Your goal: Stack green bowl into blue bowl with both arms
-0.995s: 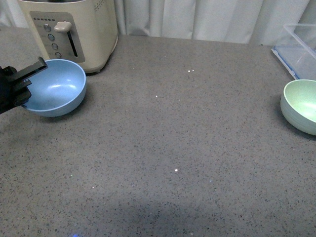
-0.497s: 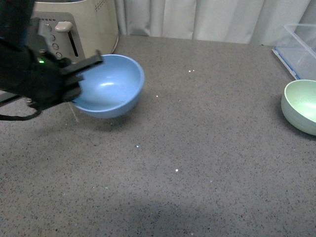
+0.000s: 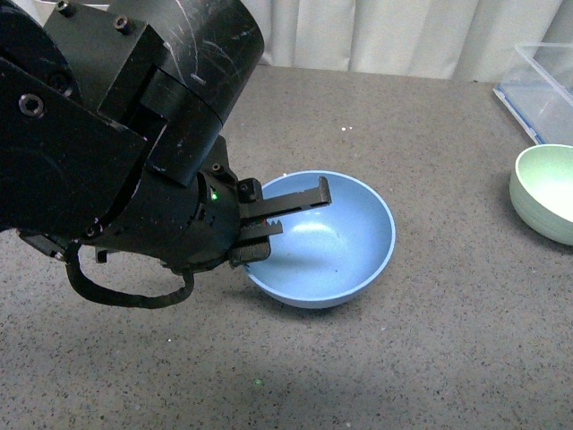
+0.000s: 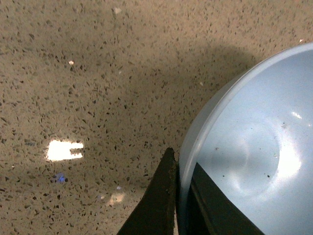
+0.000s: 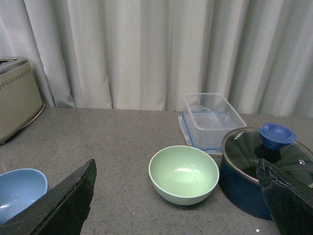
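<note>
Front view: shows blue bowl [image 3: 336,246] near the tabletop's [image 3: 430,358] middle, rim pinched tight by left gripper [image 3: 288,215], seemingly to set it as the base, and green bowl [image 3: 548,193] untouched by the right edge, facing right gripper [image 5: 176,169] spread wide.

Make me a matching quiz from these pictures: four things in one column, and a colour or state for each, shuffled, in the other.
1 blue bowl
2 green bowl
3 pot
4 toaster

A cream
B glass lid on, blue knob
C rim pinched by left gripper
D empty, untouched, next to the pot

Pairs: 1-C, 2-D, 3-B, 4-A
</note>
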Controlling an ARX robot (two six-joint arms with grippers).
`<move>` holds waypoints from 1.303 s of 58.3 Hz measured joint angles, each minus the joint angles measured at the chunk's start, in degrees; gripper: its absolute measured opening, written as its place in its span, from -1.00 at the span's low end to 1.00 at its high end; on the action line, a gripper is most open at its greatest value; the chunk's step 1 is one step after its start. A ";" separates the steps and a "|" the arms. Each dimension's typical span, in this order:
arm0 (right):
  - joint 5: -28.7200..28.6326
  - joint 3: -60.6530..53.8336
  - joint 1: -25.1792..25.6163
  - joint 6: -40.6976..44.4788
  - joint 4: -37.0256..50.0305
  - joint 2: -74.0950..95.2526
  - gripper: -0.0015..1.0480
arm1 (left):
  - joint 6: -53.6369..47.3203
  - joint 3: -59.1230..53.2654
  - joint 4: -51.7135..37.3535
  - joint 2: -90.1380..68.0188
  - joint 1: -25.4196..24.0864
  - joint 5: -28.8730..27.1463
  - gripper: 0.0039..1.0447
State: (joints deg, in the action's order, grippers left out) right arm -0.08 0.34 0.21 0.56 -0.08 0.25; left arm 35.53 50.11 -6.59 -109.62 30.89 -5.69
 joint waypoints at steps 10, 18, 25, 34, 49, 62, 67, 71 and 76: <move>0.02 0.00 0.00 0.00 0.00 0.00 0.83 | 0.33 -0.20 0.00 -0.96 0.37 -1.14 -0.93; 0.00 0.00 0.00 0.00 0.00 0.00 0.83 | 0.39 -0.24 0.00 -1.46 0.37 -1.09 -0.93; 0.00 0.00 0.00 0.00 0.00 0.00 0.83 | 0.72 -0.31 0.00 -1.51 0.35 -0.72 -0.72; 0.00 0.00 0.00 0.00 0.00 0.00 0.83 | 1.66 -0.33 0.24 -1.44 -0.48 -0.15 -0.07; 0.02 0.00 0.00 0.00 0.00 0.00 0.83 | 2.71 -5.75 -2.82 7.21 -6.84 0.77 0.72; -0.02 0.00 0.00 0.00 0.00 0.00 0.83 | 1.49 -11.37 -3.52 17.92 -15.78 0.26 0.88; 0.00 0.00 0.00 0.00 0.00 0.00 0.83 | 0.70 -14.10 -3.65 22.10 -19.37 1.38 0.88; 0.02 0.00 0.00 0.00 0.00 0.00 0.83 | 0.68 -16.39 -4.26 25.33 -21.55 3.02 0.88; 0.00 0.00 0.00 0.00 0.00 0.00 0.83 | 0.68 -19.93 -4.87 30.47 -24.44 4.48 0.88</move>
State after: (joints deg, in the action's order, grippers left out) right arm -0.08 0.34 0.21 0.56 -0.08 0.25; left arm 36.21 30.17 -11.46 -79.15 6.46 -1.21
